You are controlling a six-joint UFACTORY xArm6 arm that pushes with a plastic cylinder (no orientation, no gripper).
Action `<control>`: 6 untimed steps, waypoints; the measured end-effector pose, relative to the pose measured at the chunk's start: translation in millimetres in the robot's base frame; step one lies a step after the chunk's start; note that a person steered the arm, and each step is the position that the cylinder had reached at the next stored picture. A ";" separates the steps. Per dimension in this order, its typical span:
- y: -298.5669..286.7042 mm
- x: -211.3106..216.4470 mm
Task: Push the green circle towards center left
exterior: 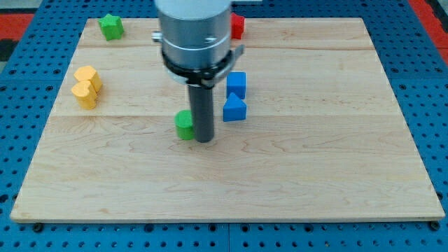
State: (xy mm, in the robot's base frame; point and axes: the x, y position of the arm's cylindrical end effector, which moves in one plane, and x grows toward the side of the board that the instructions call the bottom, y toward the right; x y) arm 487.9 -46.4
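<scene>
The green circle [184,124] sits on the wooden board [294,175] a little left of the board's middle. My tip [204,140] is down on the board right next to the circle, on its right side, and looks to be touching it. The dark rod rises from there into the grey arm body, which hides part of the board's top middle.
A green star-like block [110,26] lies at the top left. Two yellow blocks [86,87] sit close together at the left edge. A blue cube [236,84] and a blue triangular block [234,109] stand right of the rod. A red block [238,26] peeks out beside the arm.
</scene>
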 end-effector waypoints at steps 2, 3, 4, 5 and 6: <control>-24.8 -14.7; -39.7 -28.7; -64.4 -25.8; -72.2 -41.7; -77.7 -62.7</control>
